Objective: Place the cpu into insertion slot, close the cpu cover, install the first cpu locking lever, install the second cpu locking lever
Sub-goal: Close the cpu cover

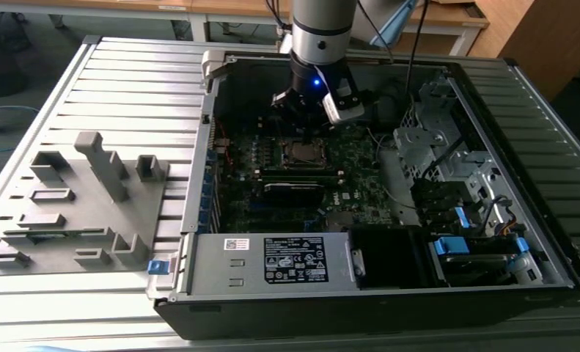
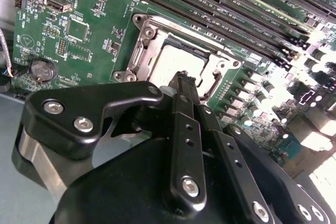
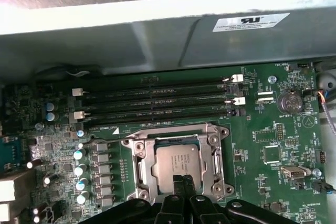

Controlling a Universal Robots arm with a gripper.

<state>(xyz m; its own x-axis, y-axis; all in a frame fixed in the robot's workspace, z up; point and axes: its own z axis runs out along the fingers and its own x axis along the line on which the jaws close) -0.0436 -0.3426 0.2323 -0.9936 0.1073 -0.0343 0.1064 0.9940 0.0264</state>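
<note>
The gripper (image 2: 184, 78) is held pinched closed, nothing seen between the tips, and is parked low over the edge of the cpu cover (image 3: 140, 157) away from the memory slots (image 3: 157, 103), probably so one narrow point can be pushed at the socket hardware. The cpu (image 3: 176, 163) is already seated, with the cover laid flat around it. Room is kinda tight toward the case wall (image 3: 157, 40).

Near the frame's middle, a small square silver-grey cpu (image 3: 177, 161) lies inside the thin silvery metal cpu cover (image 3: 137, 167). The black gripper (image 3: 182, 181), tips pressed together, overlaps its edge.
</note>
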